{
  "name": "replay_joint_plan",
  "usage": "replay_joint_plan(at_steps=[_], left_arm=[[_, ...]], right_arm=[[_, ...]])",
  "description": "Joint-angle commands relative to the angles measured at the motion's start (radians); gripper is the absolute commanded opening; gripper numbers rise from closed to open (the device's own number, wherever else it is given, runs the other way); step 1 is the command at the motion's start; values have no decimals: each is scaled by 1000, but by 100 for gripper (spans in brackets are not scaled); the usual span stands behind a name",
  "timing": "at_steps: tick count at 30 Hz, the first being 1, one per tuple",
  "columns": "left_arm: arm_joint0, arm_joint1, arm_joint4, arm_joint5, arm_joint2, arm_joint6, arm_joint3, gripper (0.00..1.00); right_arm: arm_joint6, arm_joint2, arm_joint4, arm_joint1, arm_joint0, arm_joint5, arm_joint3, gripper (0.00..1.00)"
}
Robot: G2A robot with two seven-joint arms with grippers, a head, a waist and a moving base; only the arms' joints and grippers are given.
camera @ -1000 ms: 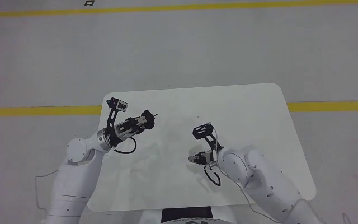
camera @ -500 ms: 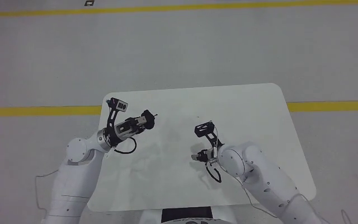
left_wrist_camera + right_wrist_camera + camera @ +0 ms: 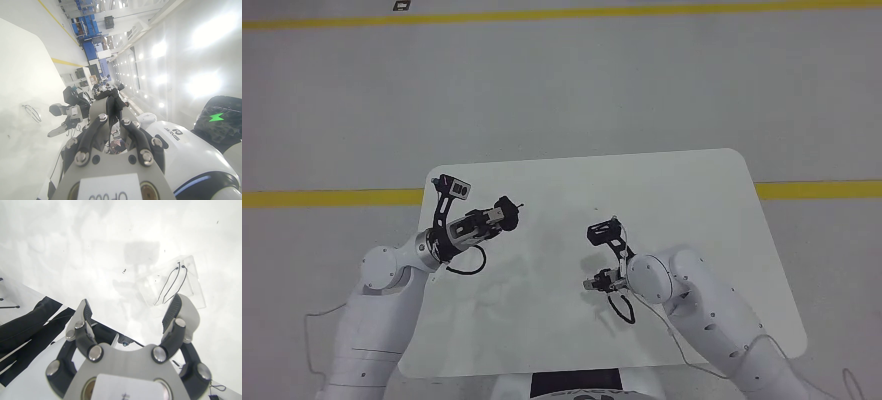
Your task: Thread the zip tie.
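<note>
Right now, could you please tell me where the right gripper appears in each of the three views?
Top view: the right gripper hangs over the middle of the white table.
Left wrist view: the right gripper is farther off, open, beside the black zip ties.
Right wrist view: the right gripper is in the foreground, open, just short of the zip ties.
Shared landmark: the white table.

The right arm [image 3: 697, 300] draws its forearm and elbow in a little toward the middle of the table [image 3: 722, 190]. The right gripper [image 3: 591, 285] edges slightly away from the robot, then slips back, ending almost where it started.
</note>
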Motion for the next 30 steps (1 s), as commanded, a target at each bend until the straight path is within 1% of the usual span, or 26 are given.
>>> replay_joint_plan(at_steps=[1,4,12,14,22,25,26,27,29,30], left_arm=[[0,0,0,0,0,0,0,0],[0,0,0,0,0,0,0,0],[0,0,0,0,0,0,0,0],[0,0,0,0,0,0,0,0],[0,0,0,0,0,0,0,0],[0,0,0,0,0,0,0,0],[0,0,0,0,0,0,0,0],[0,0,0,0,0,0,0,0],[0,0,0,0,0,0,0,0],[0,0,0,0,0,0,0,0]], right_arm=[[-32,3,3,0,-9,0,14,100],[-38,13,-3,-4,-8,0,37,100],[-37,12,-3,-6,-7,0,37,100],[-73,16,13,-6,-18,-15,43,100],[-70,37,-6,-1,-28,-22,13,100],[-58,45,-8,2,-33,-35,14,99],[-57,45,-11,2,-33,-37,16,82],[-56,45,-13,2,-33,-37,16,62],[-58,45,-18,2,-34,-34,16,47],[-60,45,-24,2,-34,-32,15,44]])
